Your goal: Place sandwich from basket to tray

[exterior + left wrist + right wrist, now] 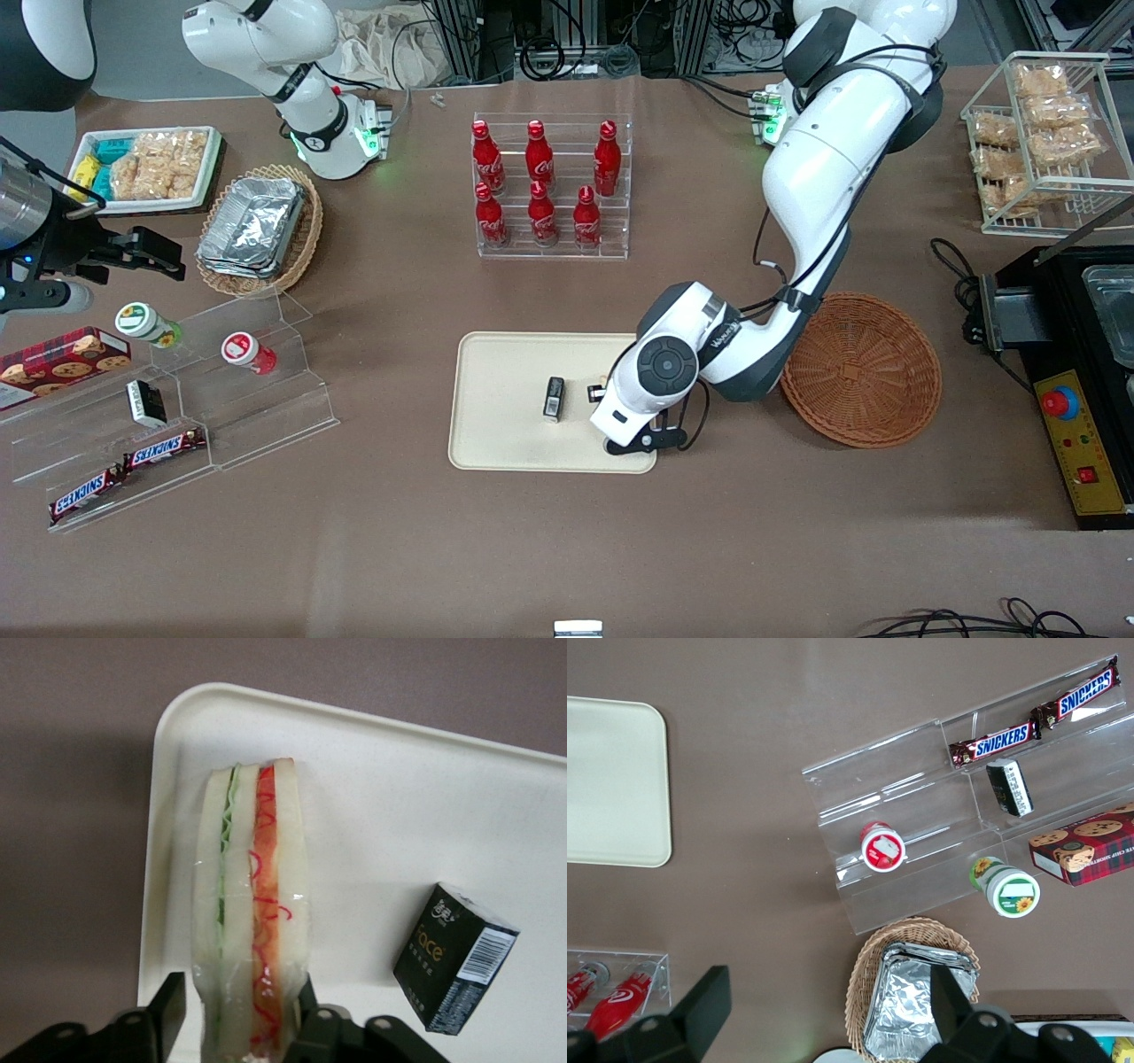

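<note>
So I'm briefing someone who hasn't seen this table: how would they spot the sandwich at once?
Find the cream tray in the middle of the table, nearer the front camera than the rack of red bottles. Over its end beside the reddish-brown basket, the gripper is shut on the sandwich. It is a clear-wrapped pale wedge edged with green and red filling, unlike the small black box beside it.
</note>
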You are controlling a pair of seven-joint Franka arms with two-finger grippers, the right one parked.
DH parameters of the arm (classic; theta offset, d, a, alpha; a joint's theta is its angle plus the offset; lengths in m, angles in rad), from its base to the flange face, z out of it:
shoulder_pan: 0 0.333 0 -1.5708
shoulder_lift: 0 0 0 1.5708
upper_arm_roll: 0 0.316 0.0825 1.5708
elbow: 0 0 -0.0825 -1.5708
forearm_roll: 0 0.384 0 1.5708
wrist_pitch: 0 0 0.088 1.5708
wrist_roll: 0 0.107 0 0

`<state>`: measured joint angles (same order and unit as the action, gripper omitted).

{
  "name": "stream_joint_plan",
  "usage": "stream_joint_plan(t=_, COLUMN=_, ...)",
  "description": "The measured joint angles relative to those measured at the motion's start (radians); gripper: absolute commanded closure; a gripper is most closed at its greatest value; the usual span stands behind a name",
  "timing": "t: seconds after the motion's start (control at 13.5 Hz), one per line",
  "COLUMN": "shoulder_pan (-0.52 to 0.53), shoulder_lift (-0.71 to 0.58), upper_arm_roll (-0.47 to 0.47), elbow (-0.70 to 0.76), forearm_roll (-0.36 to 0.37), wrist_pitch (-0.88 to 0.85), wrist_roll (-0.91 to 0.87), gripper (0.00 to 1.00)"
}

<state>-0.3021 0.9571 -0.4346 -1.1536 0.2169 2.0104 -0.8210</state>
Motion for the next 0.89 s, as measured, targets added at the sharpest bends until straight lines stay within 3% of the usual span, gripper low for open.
stream_joint_plan(t=0.37, shoulder_pan=0.089, shoulder_lift=-0.042, upper_arm_roll=-0.001, elbow=0.044, forearm_roll=-0.012, wrist_pitch=-0.113, wrist_roll=-0.008, gripper=0.0)
stream_joint_plan(t=0.59, shoulder_pan=0.209, shoulder_lift=-0.154, upper_arm_roll=-0.01, elbow=0.058, forearm_roll=-0.059, wrist_pitch=-0.272, wrist_roll=0.035, gripper=0.0)
stream_joint_plan(t=0.89, shoulder_pan=0.334, shoulder_lift=-0.309, upper_arm_roll=-0.01, elbow=0.007, forearm_roll=-0.065, wrist_pitch=-0.411, wrist_roll=0.192, gripper=0.0)
